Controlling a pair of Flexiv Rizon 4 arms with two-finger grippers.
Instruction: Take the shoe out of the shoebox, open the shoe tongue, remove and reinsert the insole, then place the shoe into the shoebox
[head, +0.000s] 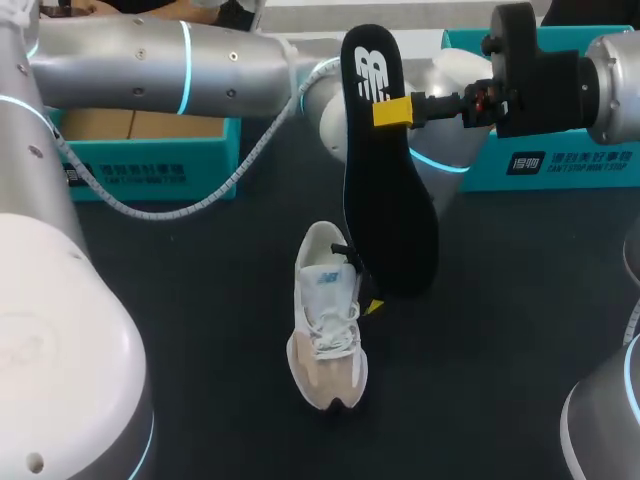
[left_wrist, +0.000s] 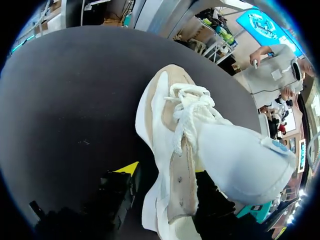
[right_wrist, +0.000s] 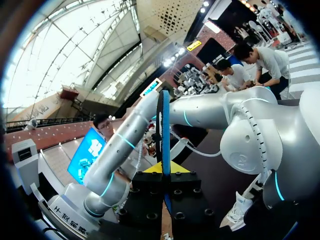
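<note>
Desk (head: 200, 340): dark top. Shoe stands on it, teal boxes sit along the far side.
Left teal box (head: 150, 165): far left, open side up, brown cardboard inside, partly hidden by left arm.
Left arm (head: 150, 60): comes in from the left, runs across the far side, ends at the shoe.
Left tool (left_wrist: 162, 175): at the shoe's collar, heel end. It's opening, not clamped.
Shoe (head: 328, 330): white and beige, sole down on the desk near the middle, outside both boxes. Long axis near–far, toe toward the robot, heel toward the far edge. White tongue with a small blue label stands above the bunched laces.
Insole (head: 385, 200): black, off the desk, out of the shoe. Long axis roughly near–far in head view. Logo end is at the far side, broad end overlaps the shoe's heel on its right. Edge-on and upright in right wrist view.
Right tool (head: 392, 110): closed on the insole near the logo end.
Right arm (head: 610, 70): comes in from the right.
Right teal box (head: 560, 165): far right, partly hidden by right arm.
Count: 1 shoe, 1 insole, 2 teal boxes, 2 arms, 2 tools.
</note>
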